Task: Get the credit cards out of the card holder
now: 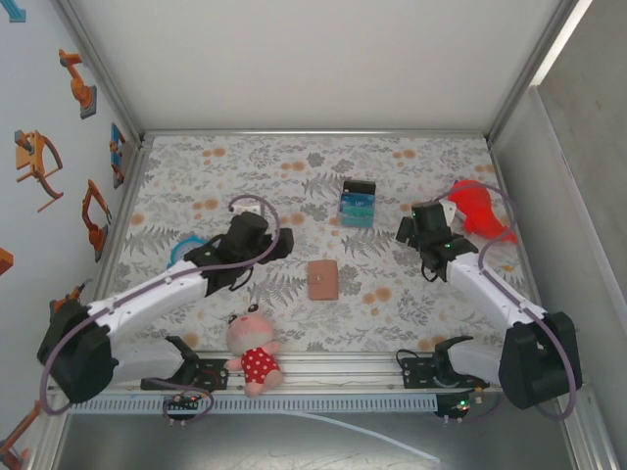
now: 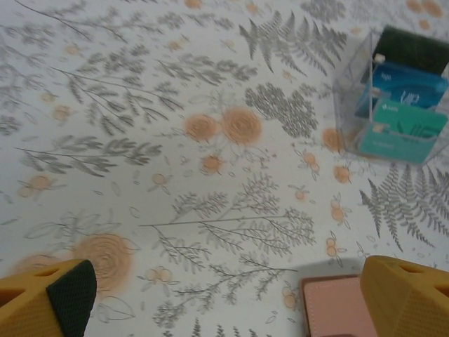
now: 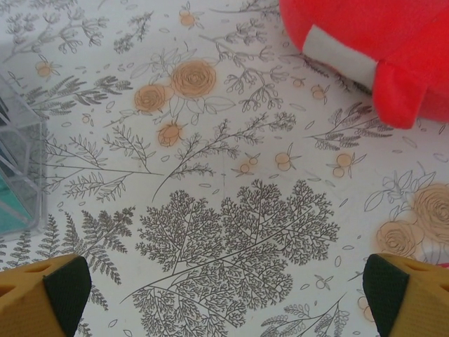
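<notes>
Two arms reach out over the flowered cloth [image 1: 196, 176]. The card holder [image 1: 322, 279] lies flat and shut near the middle of it, closer to the front than the clear card box [image 1: 358, 204], and nothing is touching it. The left gripper [image 1: 279, 245] hangs just left of the holder with its jaws wide apart. The right gripper [image 1: 407, 232], jaws also spread, hovers over bare cloth between the box and a red plush [image 1: 475, 211]. A doll [image 1: 253, 348] sits at the front rail.
</notes>
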`<state>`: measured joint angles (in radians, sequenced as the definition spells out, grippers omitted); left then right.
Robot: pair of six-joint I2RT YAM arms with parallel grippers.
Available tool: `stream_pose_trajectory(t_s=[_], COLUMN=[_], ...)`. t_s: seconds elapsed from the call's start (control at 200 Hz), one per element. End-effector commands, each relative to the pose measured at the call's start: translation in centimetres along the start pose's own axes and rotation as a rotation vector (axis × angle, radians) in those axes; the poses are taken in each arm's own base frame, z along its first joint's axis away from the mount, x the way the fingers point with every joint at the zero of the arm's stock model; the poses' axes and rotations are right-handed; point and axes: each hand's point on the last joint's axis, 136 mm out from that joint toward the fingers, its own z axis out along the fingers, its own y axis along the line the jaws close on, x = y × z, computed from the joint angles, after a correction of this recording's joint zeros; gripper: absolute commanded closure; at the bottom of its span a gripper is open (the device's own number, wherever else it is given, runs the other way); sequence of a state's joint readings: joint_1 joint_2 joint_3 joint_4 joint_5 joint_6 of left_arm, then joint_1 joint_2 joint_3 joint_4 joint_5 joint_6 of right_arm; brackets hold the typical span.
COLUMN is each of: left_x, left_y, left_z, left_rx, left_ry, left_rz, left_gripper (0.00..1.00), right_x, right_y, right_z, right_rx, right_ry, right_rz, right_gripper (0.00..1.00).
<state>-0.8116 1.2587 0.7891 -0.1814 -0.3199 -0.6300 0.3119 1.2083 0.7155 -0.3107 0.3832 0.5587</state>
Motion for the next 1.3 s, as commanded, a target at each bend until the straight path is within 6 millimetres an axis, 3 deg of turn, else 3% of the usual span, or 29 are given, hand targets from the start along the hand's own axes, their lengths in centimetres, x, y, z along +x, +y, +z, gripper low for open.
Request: stream_pose_trajectory(t_s=[0.0,0.21,0.331,0.751,0.921,1.102,1.297], left_x=[1.7,6.3,8.9,13.4,14.1,14.8,15.0], left_y=[-1.9,-6.9,-8.3,-9.2,-10.0,-8.9,-6.2], left_z=[1.1,3.0,3.6,3.9,4.6,5.0,4.4], left_rx=[-0.012,0.054,0.073,0.098,0.09,0.028,-0.081], left_ry=[0.085,0.238,0.326,0.482,0.507,0.539,0.561], left_rz=[0.019,0.143,0.183,0.244,0.297,0.321,0.416], left_gripper=[0.03,0.03,0.03,0.03,0.03,0.03,0.03], right_x=[-0.3,-0.6,-0.3,0.3,0.4,0.5,0.4], right_y=[0.4,0.8,0.8,0.9,0.9,0.9,0.9], right_z=[0.0,0.4,0.7,0.9,1.0,1.0,0.9], right_rx=[0.017,0.045,0.056,0.043,0.043,0.044,0.042], right_ry=[0.018,0.056,0.08,0.094,0.097,0.099,0.095], right_rz=[0.037,-0.009,-0.023,-0.018,-0.021,-0.025,-0.023], right_gripper=[0.0,0.01,0.01,0.01,0.01,0.01,0.01])
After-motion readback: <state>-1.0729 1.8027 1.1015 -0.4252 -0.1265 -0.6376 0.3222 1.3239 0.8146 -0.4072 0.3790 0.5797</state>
